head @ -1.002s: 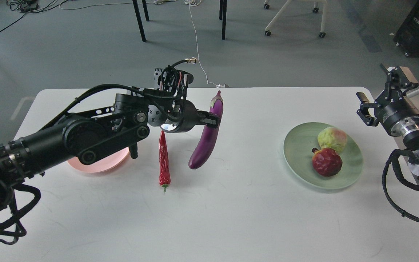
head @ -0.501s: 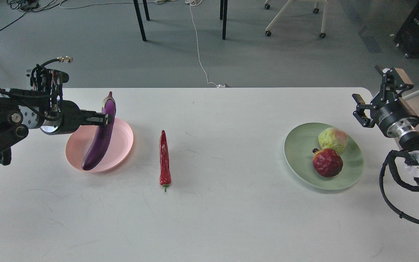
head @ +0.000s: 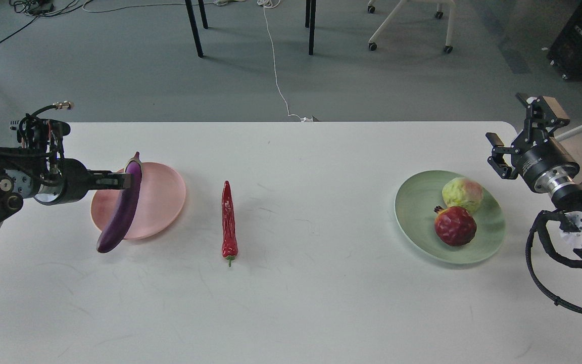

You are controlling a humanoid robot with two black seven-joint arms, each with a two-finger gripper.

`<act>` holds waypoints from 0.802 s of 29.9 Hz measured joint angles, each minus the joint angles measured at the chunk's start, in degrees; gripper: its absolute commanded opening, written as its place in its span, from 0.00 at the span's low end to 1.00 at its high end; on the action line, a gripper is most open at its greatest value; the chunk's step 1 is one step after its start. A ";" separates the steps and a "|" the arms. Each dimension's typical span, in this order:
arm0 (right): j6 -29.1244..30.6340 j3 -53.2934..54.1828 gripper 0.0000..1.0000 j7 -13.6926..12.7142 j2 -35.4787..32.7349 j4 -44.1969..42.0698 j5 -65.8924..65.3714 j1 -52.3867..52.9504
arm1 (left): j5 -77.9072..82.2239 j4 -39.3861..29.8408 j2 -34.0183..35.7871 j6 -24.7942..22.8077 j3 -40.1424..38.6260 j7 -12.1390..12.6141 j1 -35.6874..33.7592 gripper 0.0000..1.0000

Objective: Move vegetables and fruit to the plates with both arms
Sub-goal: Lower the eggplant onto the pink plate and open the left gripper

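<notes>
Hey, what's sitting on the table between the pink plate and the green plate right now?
Only the red chili pepper, lying lengthwise nearer the pink plate. From it to the green plate the head view shows bare table.

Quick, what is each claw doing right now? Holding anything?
Left claw: closed on the eggplant, near its cap, over the pink plate.
Right claw: open, holding nothing, beside the green plate.

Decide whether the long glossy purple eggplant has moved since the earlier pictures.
Yes. The long glossy purple eggplant moved left, from right of the wrinkled red chili pepper to over the pale pink plate.
</notes>
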 measured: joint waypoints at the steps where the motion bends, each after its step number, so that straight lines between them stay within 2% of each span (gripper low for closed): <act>1: 0.00 0.00 0.99 0.00 0.00 0.03 0.00 -0.05 | -0.03 -0.13 0.02 0.03 -0.12 -0.07 -0.17 0.96; 5: 0.00 0.00 0.99 0.00 0.00 0.06 0.00 -0.10 | -0.10 -1.35 0.07 0.05 -0.50 -0.26 -1.70 0.96; 9: 0.05 0.00 0.99 0.00 0.00 -0.05 0.00 -0.10 | -0.10 -7.24 -0.08 0.14 -0.65 0.21 -4.35 0.96; 11: 0.13 0.00 0.99 0.00 0.00 -0.16 0.00 -0.10 | -0.11 -11.55 -0.58 0.28 -0.69 1.29 -5.36 0.96; 15: 0.19 0.00 0.99 0.00 -0.02 -0.26 0.00 -0.28 | 0.13 -16.17 -5.20 1.40 -0.59 5.64 -6.23 0.95; 19: 0.19 0.26 0.99 0.00 -0.19 0.02 0.00 -0.46 | 3.95 -15.24 -10.73 2.36 0.18 7.56 -5.40 0.95; 24: 0.16 0.93 0.99 0.00 -0.72 0.04 0.00 -0.62 | 9.53 -10.79 -14.33 2.94 0.33 7.78 -1.46 0.95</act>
